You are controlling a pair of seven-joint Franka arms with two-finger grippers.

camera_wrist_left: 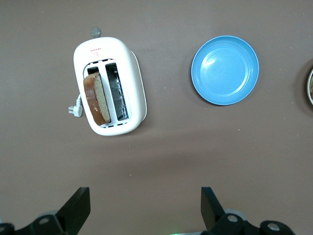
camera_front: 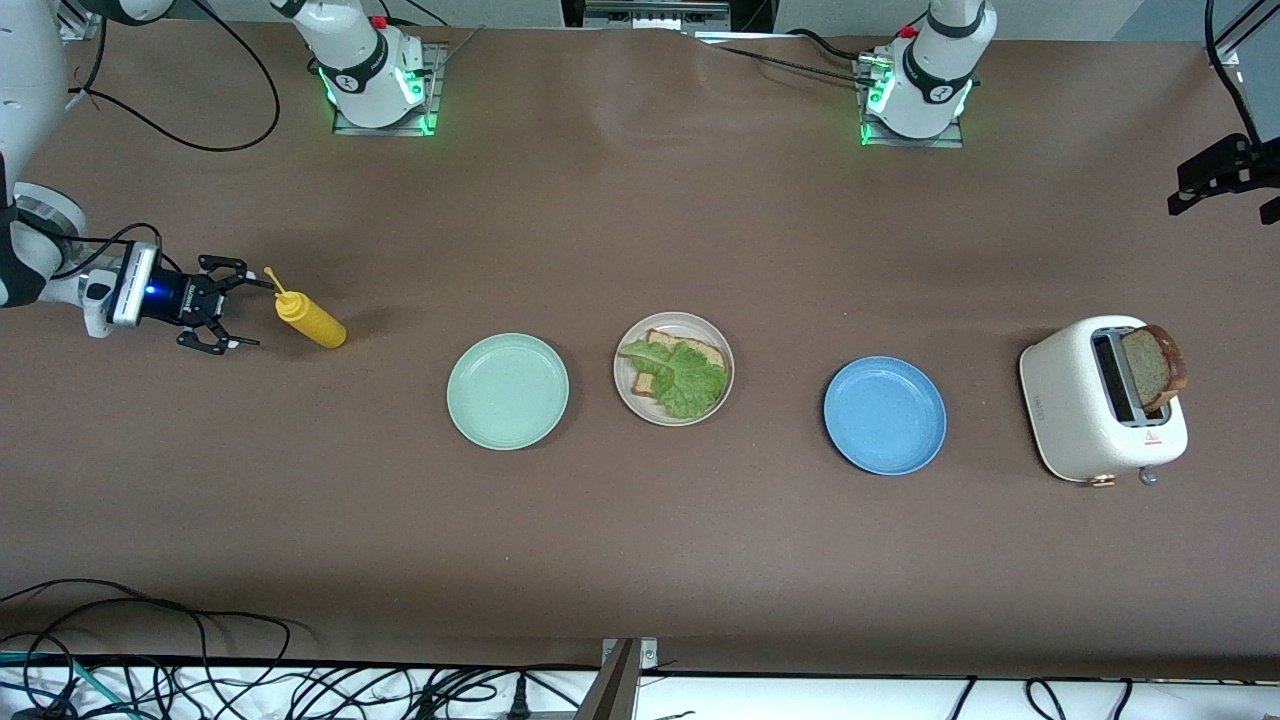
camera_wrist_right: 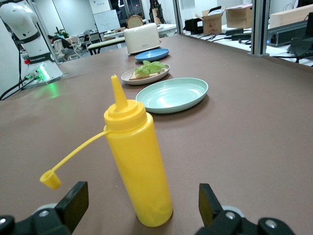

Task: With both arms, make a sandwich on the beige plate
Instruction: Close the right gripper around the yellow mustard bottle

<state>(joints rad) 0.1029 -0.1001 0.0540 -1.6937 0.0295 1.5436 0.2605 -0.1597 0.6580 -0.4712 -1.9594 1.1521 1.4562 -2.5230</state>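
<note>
The beige plate (camera_front: 629,396) sits mid-table and holds one slice of wholegrain bread (camera_front: 700,349) with a ruffled lettuce leaf (camera_front: 685,375) on top. A second slice (camera_front: 1155,365) stands up out of the white toaster (camera_front: 1085,410) at the left arm's end; both show in the left wrist view, slice (camera_wrist_left: 96,98) and toaster (camera_wrist_left: 132,78). My left gripper (camera_wrist_left: 145,200) is open and empty, high over the table near the toaster. My right gripper (camera_front: 245,307) is open, low, just beside an upright yellow squeeze bottle (camera_front: 312,320), not touching it. In the right wrist view the bottle (camera_wrist_right: 137,161) stands between the jaws' line, cap off.
A mint green plate (camera_front: 508,391) lies beside the beige plate toward the right arm's end, and a blue plate (camera_front: 885,415) toward the left arm's end; both are empty. The bottle's open cap (camera_wrist_right: 49,179) hangs on its strap. Cables run along the table's front edge.
</note>
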